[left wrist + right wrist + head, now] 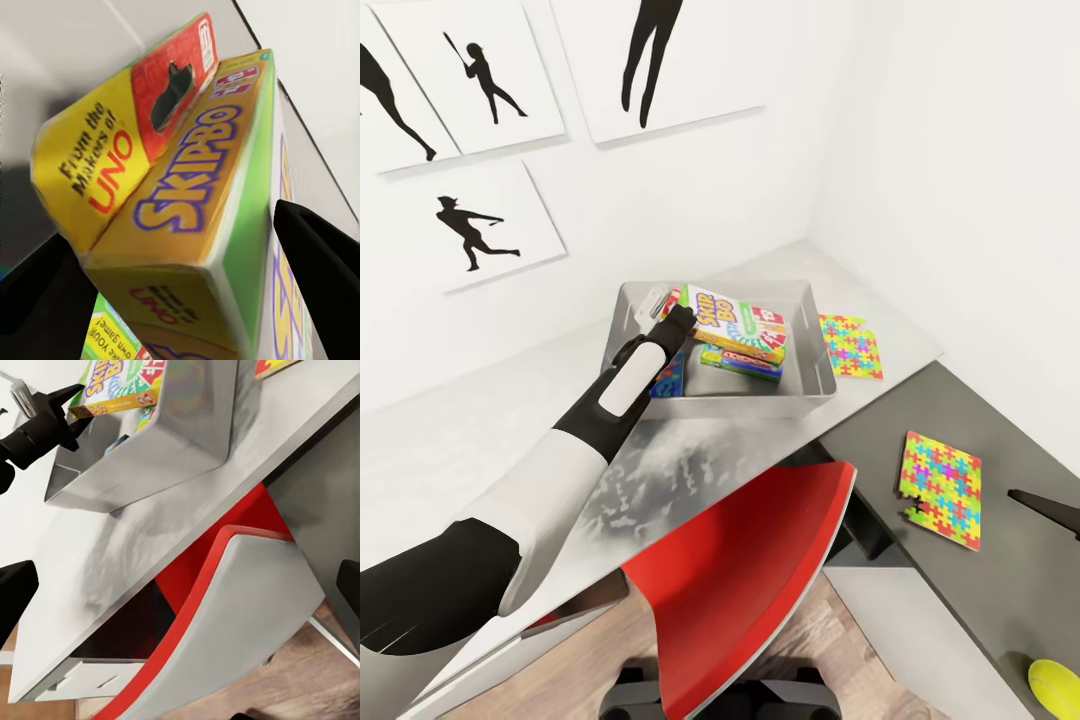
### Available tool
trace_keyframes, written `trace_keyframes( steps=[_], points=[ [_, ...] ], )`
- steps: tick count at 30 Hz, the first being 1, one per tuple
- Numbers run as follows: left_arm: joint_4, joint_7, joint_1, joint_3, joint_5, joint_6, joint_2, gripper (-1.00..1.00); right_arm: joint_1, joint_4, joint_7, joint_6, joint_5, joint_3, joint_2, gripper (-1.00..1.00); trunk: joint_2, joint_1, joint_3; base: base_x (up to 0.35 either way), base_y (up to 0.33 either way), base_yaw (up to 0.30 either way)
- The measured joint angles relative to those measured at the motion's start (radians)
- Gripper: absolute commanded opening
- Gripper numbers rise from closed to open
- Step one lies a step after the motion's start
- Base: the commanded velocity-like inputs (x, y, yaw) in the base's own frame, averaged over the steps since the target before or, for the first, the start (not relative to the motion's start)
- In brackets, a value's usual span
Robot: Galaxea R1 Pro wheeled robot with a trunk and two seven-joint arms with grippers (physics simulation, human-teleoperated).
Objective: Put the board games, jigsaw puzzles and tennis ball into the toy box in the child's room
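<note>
Yellow Skip-Bo box (738, 325) is pinched by the left gripper (678, 318) over the toy box (815, 340); games beneath are mostly hidden; the right gripper's state cannot be told

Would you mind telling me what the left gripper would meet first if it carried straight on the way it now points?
The left gripper would probably meet the yellow, green and red Skip-Bo card-game box first, or already touches it. Its dark fingers flank that box above the pale grey metal toy box; contact is unclear.
</note>
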Motion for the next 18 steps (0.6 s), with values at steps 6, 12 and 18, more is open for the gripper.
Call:
trace_keyframes(
  steps=[6,12,18],
  points=[
    [0.0,0.0,0.0,0.0,-0.002,-0.001,0.0,-1.0,0.0,0.0,0.0,0.0,0.0,0.0,0.0,1.0,0.0,0.0,-0.007,0.0,0.0,0.0],
    [0.0,0.0,-0.003,0.0,-0.003,-0.002,-0.001,-1.0,0.0,0.0,0.0,0.0,0.0,0.0,0.0,1.0,0.0,0.0,-0.016,0.0,0.0,0.0],
    [-0.002,-0.002,-0.006,0.002,-0.01,-0.001,-0.002,-1.0,0.0,0.0,0.001,0.0,0.0,0.0,-0.001,1.0,0.0,0.0,-0.021,0.0,0.0,0.0]
  ],
)
